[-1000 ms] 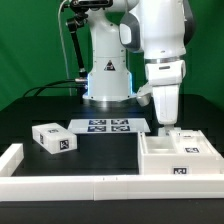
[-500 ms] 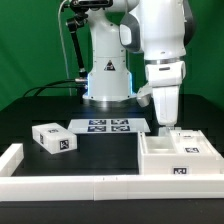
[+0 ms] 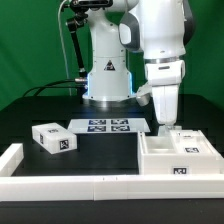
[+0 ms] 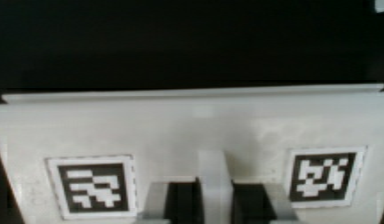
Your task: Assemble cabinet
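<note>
The cabinet (image 3: 178,155), a large white box with tags on its front, stands at the exterior view's right. My gripper (image 3: 166,127) points straight down onto its rear part. In the wrist view the cabinet's white face (image 4: 189,130) fills the lower part of the frame and carries two tags. The gripper (image 4: 217,205) has its dark fingers (image 4: 184,205) close together, with a narrow white strip of the cabinet between them. A small white tagged block (image 3: 53,139) lies alone at the exterior view's left, apart from the gripper.
The marker board (image 3: 108,126) lies flat in the middle, in front of the robot base (image 3: 106,80). A low white border rail (image 3: 70,186) runs along the table's front and turns up at the left corner (image 3: 10,157).
</note>
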Tool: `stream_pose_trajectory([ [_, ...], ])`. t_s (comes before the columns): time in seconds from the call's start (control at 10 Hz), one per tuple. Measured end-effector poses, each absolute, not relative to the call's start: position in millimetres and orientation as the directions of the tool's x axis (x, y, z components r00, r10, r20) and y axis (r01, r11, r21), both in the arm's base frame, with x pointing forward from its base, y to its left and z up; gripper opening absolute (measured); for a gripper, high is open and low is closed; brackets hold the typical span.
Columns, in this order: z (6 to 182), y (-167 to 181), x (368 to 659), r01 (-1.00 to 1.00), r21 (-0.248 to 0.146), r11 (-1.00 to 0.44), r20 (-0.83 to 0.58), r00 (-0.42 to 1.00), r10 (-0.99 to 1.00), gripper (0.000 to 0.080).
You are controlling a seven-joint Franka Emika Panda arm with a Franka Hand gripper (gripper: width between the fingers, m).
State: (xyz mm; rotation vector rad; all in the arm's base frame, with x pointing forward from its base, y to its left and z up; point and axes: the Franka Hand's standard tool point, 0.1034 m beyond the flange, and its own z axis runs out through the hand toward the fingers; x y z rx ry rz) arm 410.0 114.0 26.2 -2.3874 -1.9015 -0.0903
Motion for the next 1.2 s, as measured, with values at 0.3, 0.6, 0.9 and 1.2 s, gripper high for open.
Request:
stream_pose_trajectory([
  [0.3, 54.4, 105, 412, 0.978, -0.025, -0.207, 0.051, 0.208, 0.977, 0.0067],
  [0.6, 67.6, 87, 419, 0.983, -0.020, -0.182, 0.027, 0.183, 0.983, 0.0068],
  [0.9, 69.1, 71, 432, 0.984, -0.022, -0.179, 0.028, 0.180, 0.983, 0.0068],
  [1.2, 73.9, 69, 447, 0.982, -0.020, -0.188, 0.027, 0.189, 0.982, 0.0068],
])
